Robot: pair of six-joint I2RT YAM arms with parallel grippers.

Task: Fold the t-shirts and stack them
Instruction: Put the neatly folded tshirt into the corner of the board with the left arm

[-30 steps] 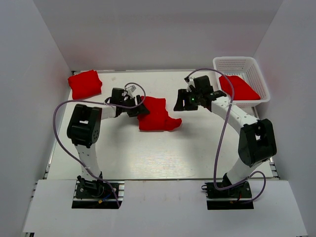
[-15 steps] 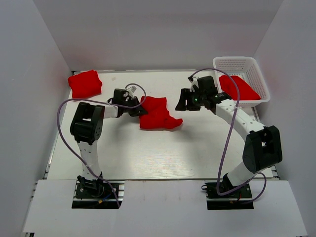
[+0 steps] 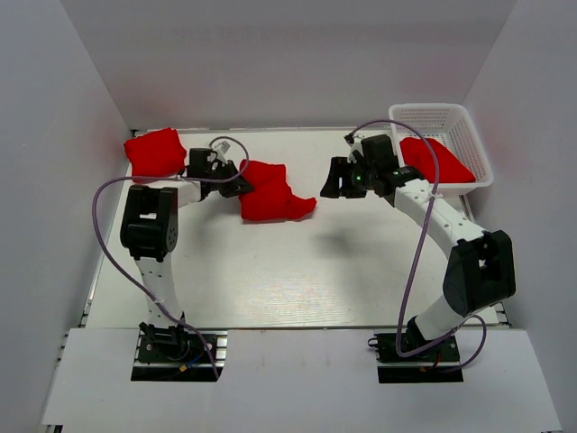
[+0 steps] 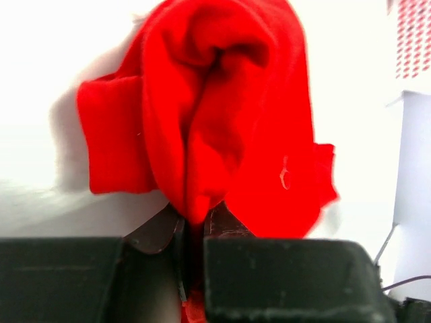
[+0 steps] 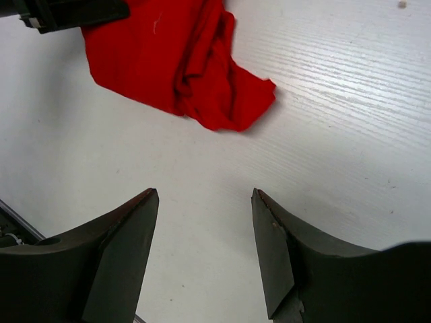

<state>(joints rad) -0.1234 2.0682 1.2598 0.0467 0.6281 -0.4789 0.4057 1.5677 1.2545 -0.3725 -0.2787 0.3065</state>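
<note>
A crumpled red t-shirt (image 3: 270, 191) lies bunched on the white table (image 3: 297, 271), left of centre. My left gripper (image 3: 236, 180) is shut on its left edge; in the left wrist view a fold of the cloth (image 4: 222, 114) runs down between the closed fingers (image 4: 229, 222). A folded red t-shirt (image 3: 155, 152) rests at the back left corner. Another red t-shirt (image 3: 437, 161) lies in the white basket (image 3: 433, 115). My right gripper (image 3: 332, 180) hovers open to the right of the crumpled shirt (image 5: 182, 60), nothing between its fingers (image 5: 273, 249).
The white lattice basket stands at the back right against the wall. White walls close in the table on three sides. Purple cables loop from both arms. The left arm (image 5: 67, 12) shows at the top left of the right wrist view.
My left gripper has closed on the crumpled t-shirt's edge and dragged it leftward and toward the back. The right arm has barely moved, its gripper only rising a little.
</note>
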